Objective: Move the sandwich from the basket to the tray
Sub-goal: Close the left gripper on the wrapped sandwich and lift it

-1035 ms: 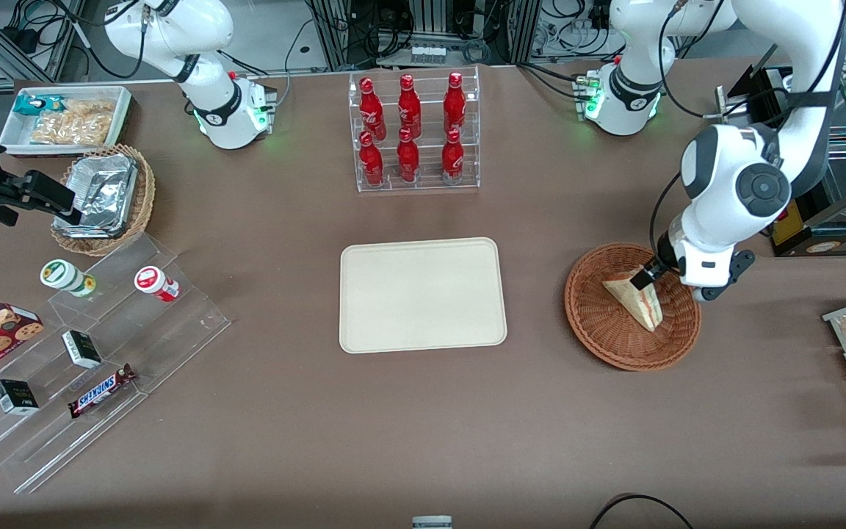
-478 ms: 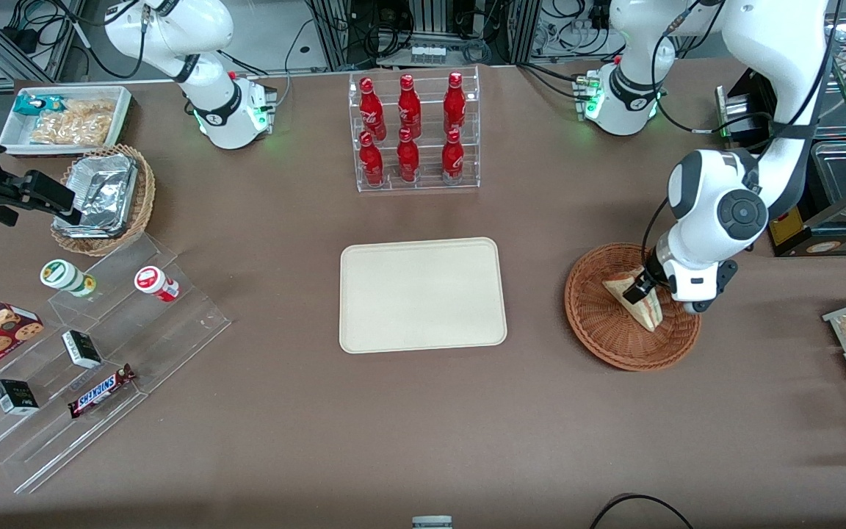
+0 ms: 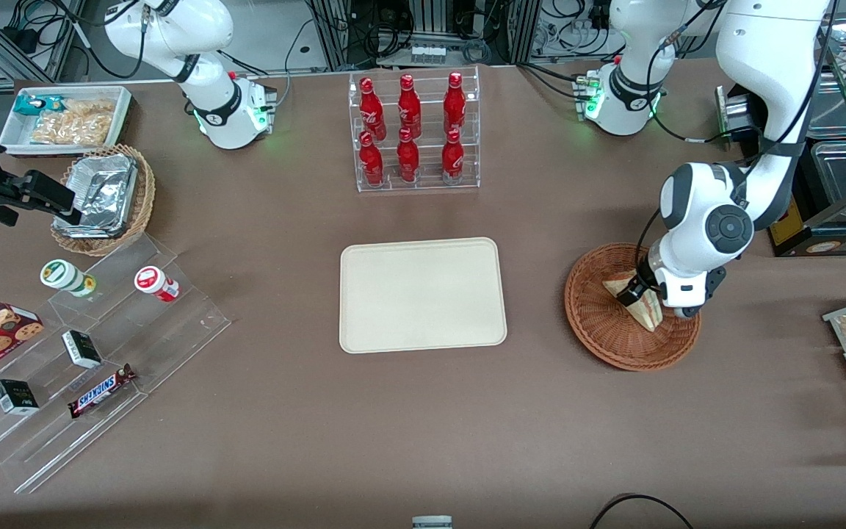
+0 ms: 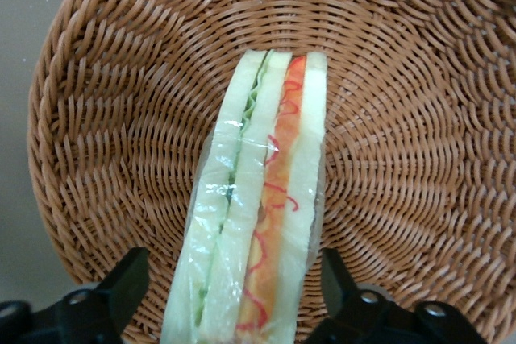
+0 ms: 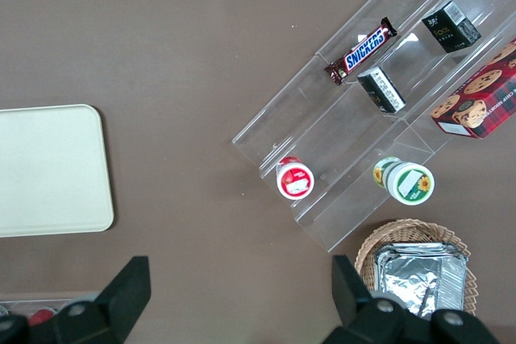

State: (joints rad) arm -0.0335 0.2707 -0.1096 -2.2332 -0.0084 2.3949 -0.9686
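Gripper (image 3: 630, 294) has dropped lower into basket (image 3: 599, 334) since a second ago, fingers (image 4: 121, 288) spread, straddling sandwich (image 4: 258, 215). Sandwich still lying in basket, not gripped. Tray (image 3: 423, 294) bare. Closing looks next.

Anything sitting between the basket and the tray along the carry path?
Only bare table between basket and tray, per the front view; gripper straddles the sandwich, jaws open.
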